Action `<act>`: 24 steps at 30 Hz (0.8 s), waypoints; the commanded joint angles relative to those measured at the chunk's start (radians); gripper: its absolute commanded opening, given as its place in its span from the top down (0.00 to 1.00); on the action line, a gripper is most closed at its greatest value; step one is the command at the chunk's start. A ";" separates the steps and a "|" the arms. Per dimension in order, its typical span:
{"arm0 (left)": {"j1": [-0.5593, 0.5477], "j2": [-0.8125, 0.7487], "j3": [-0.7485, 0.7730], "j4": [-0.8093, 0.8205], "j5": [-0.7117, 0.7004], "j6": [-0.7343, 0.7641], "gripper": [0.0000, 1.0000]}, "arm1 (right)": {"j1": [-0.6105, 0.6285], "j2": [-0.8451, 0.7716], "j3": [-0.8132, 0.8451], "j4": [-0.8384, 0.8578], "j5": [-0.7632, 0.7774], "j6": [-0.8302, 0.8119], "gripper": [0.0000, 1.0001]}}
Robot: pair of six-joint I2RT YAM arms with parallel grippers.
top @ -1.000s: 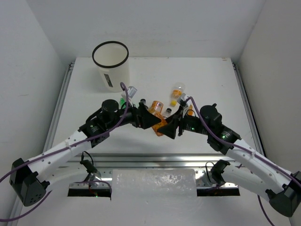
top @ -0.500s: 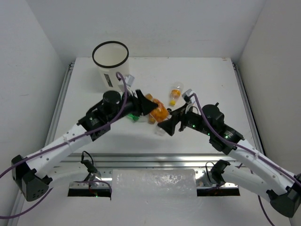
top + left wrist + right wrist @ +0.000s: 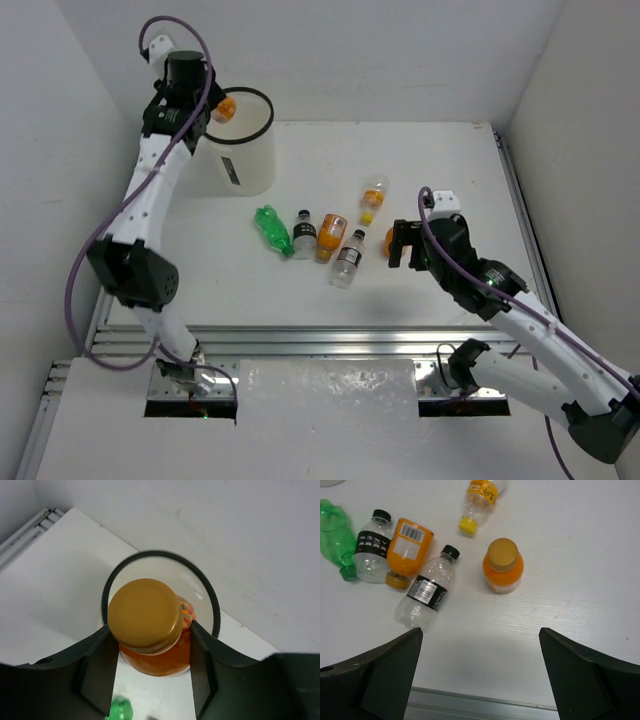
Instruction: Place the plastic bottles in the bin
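Observation:
My left gripper is raised over the bin, shut on an orange bottle. In the left wrist view this orange-capped bottle sits between the fingers, right above the bin's black rim. On the table lie a green bottle, a clear dark-labelled bottle, an orange bottle, another clear one and a clear yellow-capped one. A small orange bottle stands upright. My right gripper hangs open just short of it, holding nothing.
The table's metal front rail runs below the right gripper. White walls enclose the table on three sides, and the bin stands in the far left corner near the left rail.
The left arm swung up from the table's middle to above the bin, carrying the orange bottle. The right gripper opened wide and drew back from the cluster.

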 commanded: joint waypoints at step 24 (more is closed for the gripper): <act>-0.125 -0.748 -0.694 0.110 0.363 0.146 0.00 | -0.327 0.620 0.019 0.485 -0.197 -0.178 0.06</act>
